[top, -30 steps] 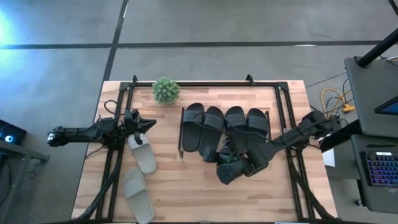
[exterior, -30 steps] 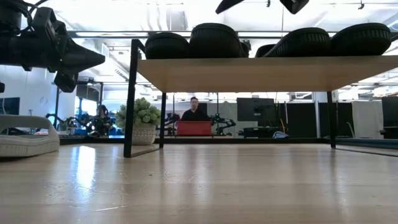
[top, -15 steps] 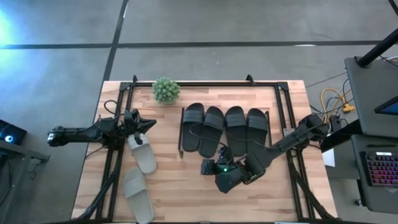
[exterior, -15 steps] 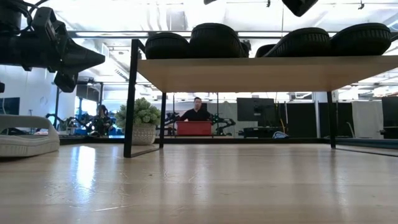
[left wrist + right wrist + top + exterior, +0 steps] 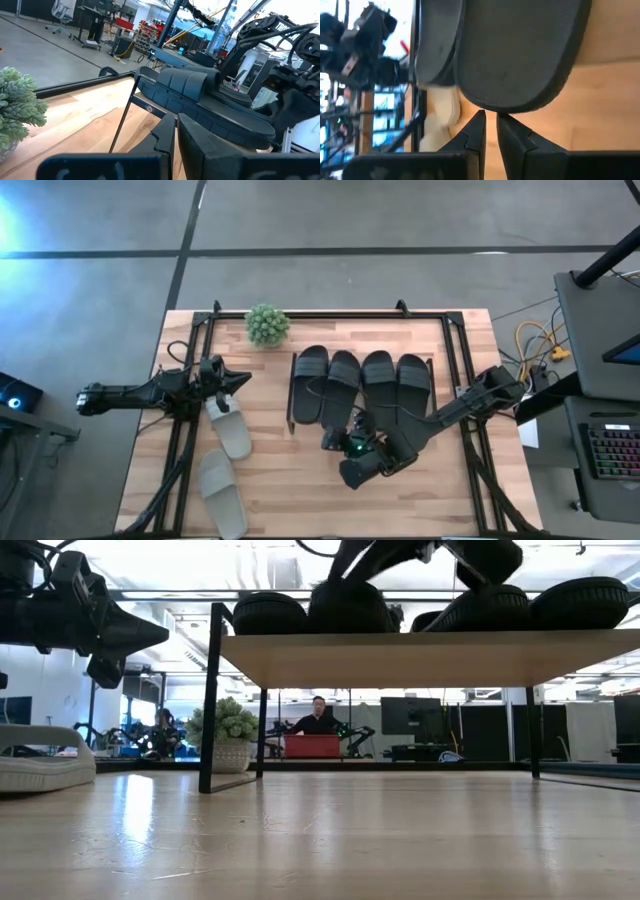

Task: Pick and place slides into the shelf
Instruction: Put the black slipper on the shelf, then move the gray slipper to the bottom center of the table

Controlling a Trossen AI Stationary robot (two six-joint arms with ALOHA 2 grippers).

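Four black slides (image 5: 360,385) are sitting side by side on the shelf (image 5: 292,395) at the centre of the high view, while two pale slides (image 5: 228,430) are lying on the table (image 5: 270,480) at lower left, one just below the other. The right end effector (image 5: 335,442) is hovering at the near ends of the black slides, just below centre; its wrist view shows the fingertips (image 5: 479,120) almost together and gripping nothing, with a black sole right in front of them. The left end effector (image 5: 240,378) is hanging at centre left, just above the upper pale slide, its fingers nearly touching and empty. Judging from this, the black slides are the step in hand and the pale pair is still to come. The next move likely calls for the right end effector carrying on at the black slides.
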